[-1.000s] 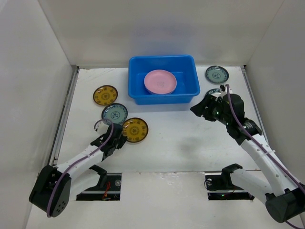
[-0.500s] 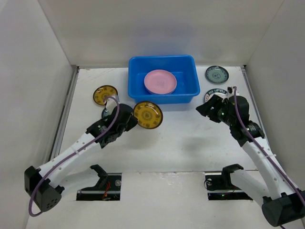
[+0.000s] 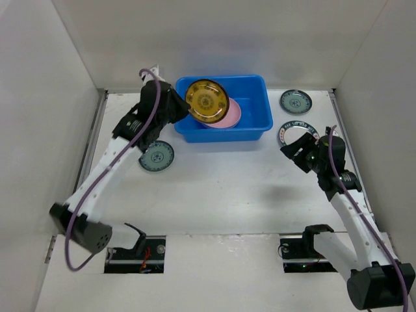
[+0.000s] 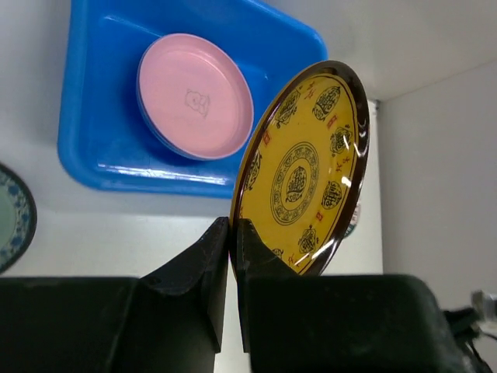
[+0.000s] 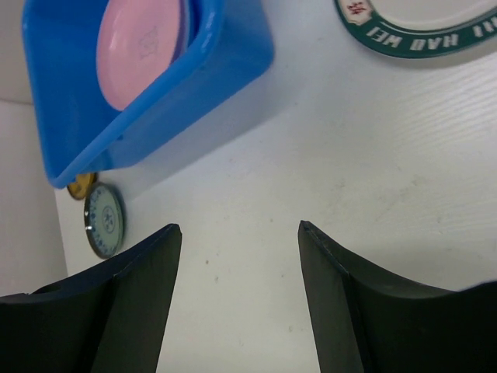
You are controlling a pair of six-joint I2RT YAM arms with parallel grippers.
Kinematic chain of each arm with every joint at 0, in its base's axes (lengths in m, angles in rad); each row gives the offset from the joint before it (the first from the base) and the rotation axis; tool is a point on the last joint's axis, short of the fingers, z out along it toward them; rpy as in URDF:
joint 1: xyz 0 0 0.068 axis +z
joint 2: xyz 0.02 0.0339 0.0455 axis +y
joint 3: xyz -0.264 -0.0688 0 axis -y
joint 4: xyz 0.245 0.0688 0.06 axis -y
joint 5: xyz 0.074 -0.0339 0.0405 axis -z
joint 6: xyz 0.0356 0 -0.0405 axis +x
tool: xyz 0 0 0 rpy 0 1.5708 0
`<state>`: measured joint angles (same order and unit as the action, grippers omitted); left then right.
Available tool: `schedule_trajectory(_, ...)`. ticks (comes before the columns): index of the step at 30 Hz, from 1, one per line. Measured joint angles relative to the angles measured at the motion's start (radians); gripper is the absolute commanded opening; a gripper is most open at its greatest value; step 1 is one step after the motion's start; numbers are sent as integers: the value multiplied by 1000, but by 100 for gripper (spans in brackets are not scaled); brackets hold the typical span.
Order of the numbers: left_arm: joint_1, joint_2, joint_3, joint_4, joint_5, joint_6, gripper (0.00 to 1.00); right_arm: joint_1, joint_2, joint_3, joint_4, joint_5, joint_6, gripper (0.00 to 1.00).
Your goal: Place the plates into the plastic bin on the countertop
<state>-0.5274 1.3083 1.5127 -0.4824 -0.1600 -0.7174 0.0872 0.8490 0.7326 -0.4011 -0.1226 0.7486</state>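
Left wrist, left claw (image 4: 233, 230) pinching yellow plate (image 4: 303, 171), bin (image 4: 101, 116) corner hidden behind

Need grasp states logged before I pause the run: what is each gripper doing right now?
Left gripper: closed on the rim of the yellow plate, holding it above the blue bin.
Right gripper: open, holding nothing.

White walls (image 3: 227, 39) are boxing in three sides. A left rail (image 3: 86, 156) and a right rail (image 3: 336, 110) are running along their feet. Near edge: a left slot (image 3: 140, 250) and a right slot (image 3: 309, 263) are showing dark, with red wires lying in the left one.
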Motion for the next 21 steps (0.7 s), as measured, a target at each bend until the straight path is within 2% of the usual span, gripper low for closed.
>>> schedule_trajectory(4,73,245,75,84,103,48,2,-45,0,-11,0,18,16,68)
schedule_trajectory(11,138,634,271,153,219,125,2,-113,-32,-32,0,42,31,68)
schedule_trajectory(17,179,822,412,187,285,161,3,-151,-49,-48,-11,47,36,68)
schedule_trajectory(21,200,908,476,213,315,190,8,-170,-60,-48,-14,48,37,68)
